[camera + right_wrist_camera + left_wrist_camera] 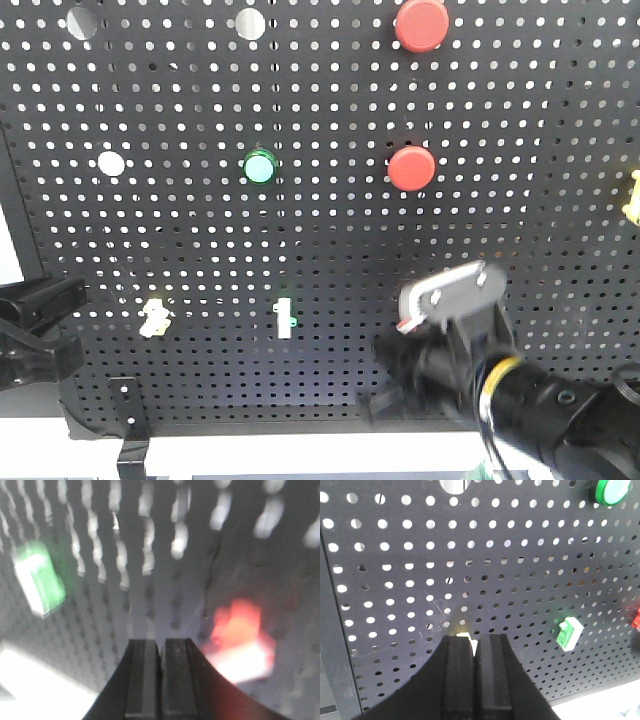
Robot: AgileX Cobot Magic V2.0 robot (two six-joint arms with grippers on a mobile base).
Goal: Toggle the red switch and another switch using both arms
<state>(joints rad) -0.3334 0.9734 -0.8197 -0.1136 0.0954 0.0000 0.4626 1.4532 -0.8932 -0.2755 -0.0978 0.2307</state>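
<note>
Lining up the flicks: left pincer (pixel 475 642), clenched on nothing, sits just under the tiny pale-yellow toggle switch (pixel 464 636) on the black perforated metal board (pixel 395 605), so press straight on; right pincer (pixel 161 645), likewise clenched empty, should first shift toward the blurred tiny red toggle switch (pixel 241 630) lying right of its tips.

Matt black perforated metal pegboard (pixel 335 262)

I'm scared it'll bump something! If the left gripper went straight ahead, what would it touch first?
Probably the pale yellow switch, peeking out just past the tips of the shut left gripper. The black pegboard is behind it. The gap is hard to judge.
</note>
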